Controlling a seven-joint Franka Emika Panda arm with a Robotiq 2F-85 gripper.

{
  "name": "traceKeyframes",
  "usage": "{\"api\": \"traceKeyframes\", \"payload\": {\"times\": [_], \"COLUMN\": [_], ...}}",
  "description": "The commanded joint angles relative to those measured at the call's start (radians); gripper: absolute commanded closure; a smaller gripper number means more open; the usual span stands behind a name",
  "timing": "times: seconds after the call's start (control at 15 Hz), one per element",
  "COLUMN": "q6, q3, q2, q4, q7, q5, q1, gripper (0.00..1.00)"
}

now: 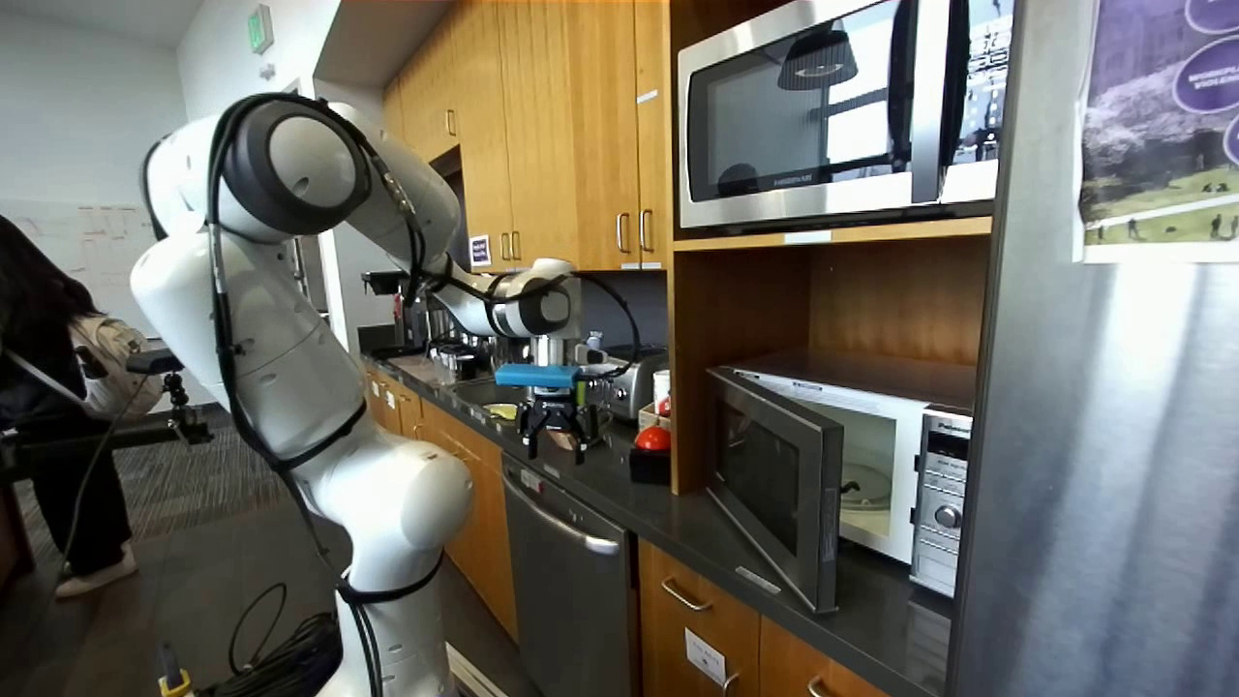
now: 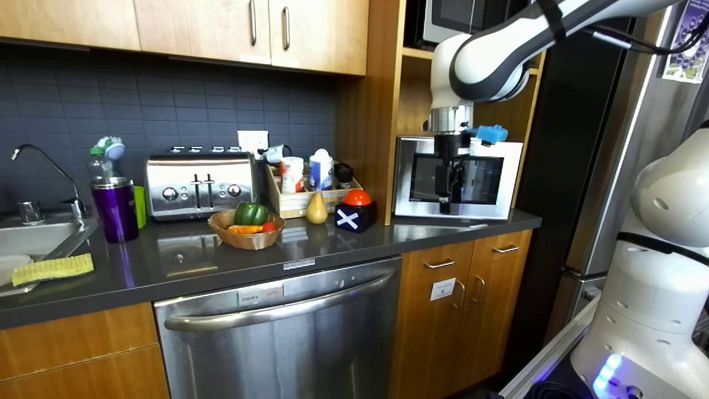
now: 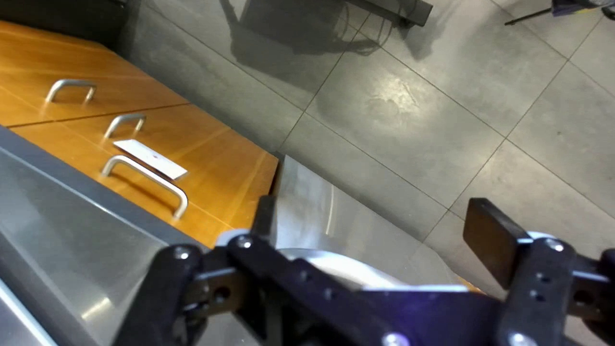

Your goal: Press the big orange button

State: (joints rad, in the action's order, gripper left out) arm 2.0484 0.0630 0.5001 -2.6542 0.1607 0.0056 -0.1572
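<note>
The big orange-red dome button point(image 1: 652, 439) sits on a black box with a white X on its side. The button point(image 2: 357, 198) and box point(image 2: 355, 217) stand on the dark counter beside the wooden cabinet side panel. My gripper point(image 1: 556, 453) points down with its fingers spread apart and nothing between them. In an exterior view the gripper point(image 2: 450, 203) hangs in the air, in front of the microwave in the picture and to the right of the button. In the wrist view the open gripper point(image 3: 377, 228) is above the dishwasher front and floor; the button is out of view there.
A pear point(image 2: 317, 209), a basket of vegetables point(image 2: 246, 238), a wooden crate point(image 2: 288, 204) and a toaster point(image 2: 202, 185) stand near the button. The microwave door point(image 1: 774, 484) stands open over the counter. The wooden side panel point(image 2: 382, 111) rises beside the button.
</note>
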Motion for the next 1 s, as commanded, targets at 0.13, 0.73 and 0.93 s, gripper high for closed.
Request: {"api": "traceKeyframes", "payload": {"times": [0.13,0.73,0.93], "q6": [0.146,0.166,0.159], "q3": [0.019,0.007,0.012], "q2": [-0.202,-0.487,-0.560], "q4": [0.103,0.411,0.502], "q7": [0.052,0.188,0.209], "q5": [0.018,0.023,0.027], "q1": [-0.042,0.004,0.028], "gripper": [0.00,0.00,0.00]}}
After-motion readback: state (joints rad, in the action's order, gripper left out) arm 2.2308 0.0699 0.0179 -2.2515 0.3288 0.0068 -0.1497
